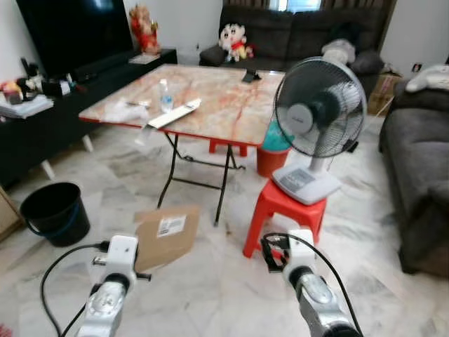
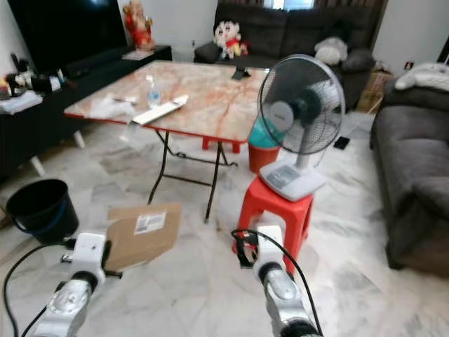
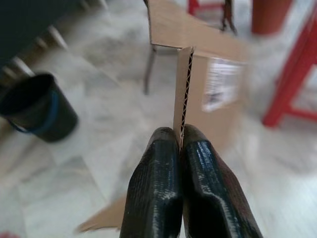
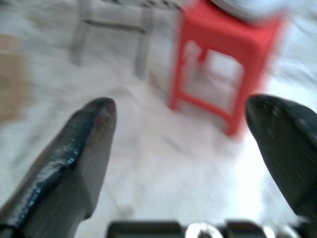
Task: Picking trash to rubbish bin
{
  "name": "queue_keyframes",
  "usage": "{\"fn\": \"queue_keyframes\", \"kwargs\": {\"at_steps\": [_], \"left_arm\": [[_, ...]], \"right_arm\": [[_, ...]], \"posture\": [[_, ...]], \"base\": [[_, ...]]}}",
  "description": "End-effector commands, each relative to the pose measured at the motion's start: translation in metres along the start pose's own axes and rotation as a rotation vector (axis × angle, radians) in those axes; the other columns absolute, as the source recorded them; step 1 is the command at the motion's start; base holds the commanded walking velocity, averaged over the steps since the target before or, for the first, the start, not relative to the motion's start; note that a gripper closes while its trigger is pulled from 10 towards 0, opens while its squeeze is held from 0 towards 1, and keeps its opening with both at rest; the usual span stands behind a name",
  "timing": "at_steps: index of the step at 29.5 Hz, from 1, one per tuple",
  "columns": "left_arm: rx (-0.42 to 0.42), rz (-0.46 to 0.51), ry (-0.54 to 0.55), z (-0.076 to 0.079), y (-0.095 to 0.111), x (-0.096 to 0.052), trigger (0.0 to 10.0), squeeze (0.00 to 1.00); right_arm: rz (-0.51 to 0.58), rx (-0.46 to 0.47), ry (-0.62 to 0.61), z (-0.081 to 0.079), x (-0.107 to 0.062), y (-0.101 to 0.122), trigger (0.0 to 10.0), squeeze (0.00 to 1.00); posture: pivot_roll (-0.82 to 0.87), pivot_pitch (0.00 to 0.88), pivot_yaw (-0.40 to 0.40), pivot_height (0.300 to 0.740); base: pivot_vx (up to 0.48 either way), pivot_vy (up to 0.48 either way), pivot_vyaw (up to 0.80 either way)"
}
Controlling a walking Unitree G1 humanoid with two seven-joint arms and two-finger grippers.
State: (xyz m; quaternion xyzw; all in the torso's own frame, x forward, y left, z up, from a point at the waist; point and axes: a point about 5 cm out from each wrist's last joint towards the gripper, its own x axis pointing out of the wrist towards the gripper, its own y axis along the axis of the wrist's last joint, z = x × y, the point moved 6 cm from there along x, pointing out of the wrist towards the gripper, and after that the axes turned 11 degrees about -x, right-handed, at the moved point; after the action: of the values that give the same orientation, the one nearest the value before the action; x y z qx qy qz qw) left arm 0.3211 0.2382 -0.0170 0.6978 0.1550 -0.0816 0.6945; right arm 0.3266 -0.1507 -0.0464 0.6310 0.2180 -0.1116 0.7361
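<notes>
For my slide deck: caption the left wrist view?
Left tool pinching cardboard piece edge, black bucket nearby.

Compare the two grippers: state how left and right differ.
The left gripper is shut on the cardboard piece, pinching its corrugated edge; the right gripper is open and holds nothing. The left faces the table, the right the red stool. Both have black fingers.

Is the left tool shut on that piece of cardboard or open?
Shut. In the left wrist view the left tool has both fingers pressed together on the edge of the cardboard.
</notes>
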Motion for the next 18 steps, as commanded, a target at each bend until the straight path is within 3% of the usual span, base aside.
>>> {"fn": "queue_keyframes", "kwargs": {"at_steps": [1, 2, 4, 5, 10, 15, 18], "left_arm": [[0.0, -0.065, -0.004, 0.003, -0.017, -0.003, 10.0, 0.0], [-0.002, -0.194, 0.003, -0.001, -0.051, -0.016, 10.0, 0.0], [0.001, -0.23, 0.006, -0.002, -0.06, -0.02, 10.0, 0.0], [0.008, -0.281, 0.009, -0.002, -0.075, -0.028, 10.0, 0.0], [-0.003, -0.358, 0.023, -0.004, -0.097, -0.041, 10.0, 0.0], [-0.002, -0.44, 0.039, -0.007, -0.117, -0.054, 10.0, 0.0], [-0.003, -0.48, 0.047, -0.008, -0.127, -0.062, 10.0, 0.0]], "right_arm": [[-0.05, 0.009, 0.0, 0.001, -0.002, -0.011, 10.0, 0.0], [-0.146, 0.011, 0.008, -0.001, -0.012, -0.04, 10.0, 0.0], [-0.174, 0.012, 0.01, -0.002, -0.015, -0.048, 10.0, 0.0], [-0.235, 0.01, 0.007, -0.002, -0.023, -0.066, 10.0, 0.0], [-0.337, 0.016, 0.006, -0.004, -0.039, -0.097, 10.0, 0.0], [-0.384, 0.026, 0.005, -0.005, -0.05, -0.114, 10.0, 0.0], [-0.402, 0.024, -0.003, -0.005, -0.053, -0.119, 10.0, 0.0]], "posture": [[-0.05, 0.0, -0.013, 0.74], [-0.05, 0.0, -0.013, 0.74], [-0.05, 0.0, -0.013, 0.74], [-0.06, 0.0, -0.015, 0.74], [-0.06, 0.0, -0.018, 0.74], [-0.06, 0.0, -0.015, 0.74], [-0.06, 0.0, -0.01, 0.74]], "base": [[0.0, 0.0, 0.0], [0.0, 0.0, 0.0], [0.0, 0.0, 0.0], [0.0, 0.0, 0.0], [0.0, 0.0, 0.0], [0.0, 0.0, 0.0], [0.0, 0.0, 0.66]]}}
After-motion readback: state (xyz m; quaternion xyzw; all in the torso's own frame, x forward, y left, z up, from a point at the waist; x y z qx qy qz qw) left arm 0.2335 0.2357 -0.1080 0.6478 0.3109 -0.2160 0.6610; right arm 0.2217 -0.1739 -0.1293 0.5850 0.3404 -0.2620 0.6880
